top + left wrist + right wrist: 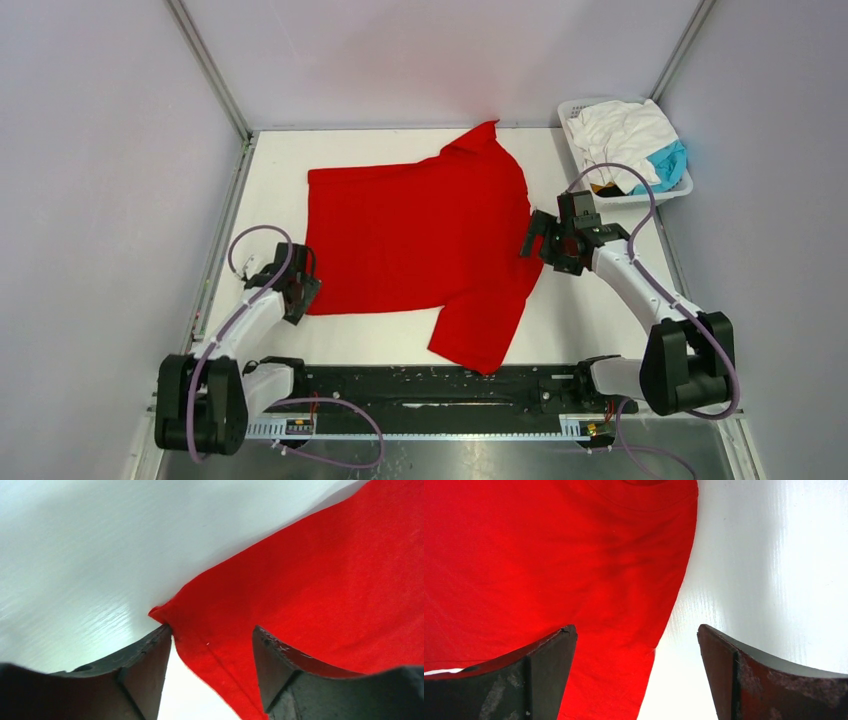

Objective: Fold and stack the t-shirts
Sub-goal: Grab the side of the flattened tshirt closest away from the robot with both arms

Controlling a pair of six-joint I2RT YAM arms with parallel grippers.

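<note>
A bright red t-shirt [420,235] lies spread flat on the white table, one sleeve toward the back, the other toward the front. My left gripper [306,290] is open at the shirt's near-left hem corner; in the left wrist view the red corner [210,630] lies between the two dark fingers [145,670]. My right gripper [533,240] is open at the shirt's right edge; in the right wrist view the red edge [624,630] lies between its spread fingers [549,665]. White and teal t-shirts [625,135] are piled in the basket.
A white slotted plastic basket [682,187] stands at the back right corner. Metal frame posts rise at the back corners. The black rail [440,390] with the arm bases runs along the near edge.
</note>
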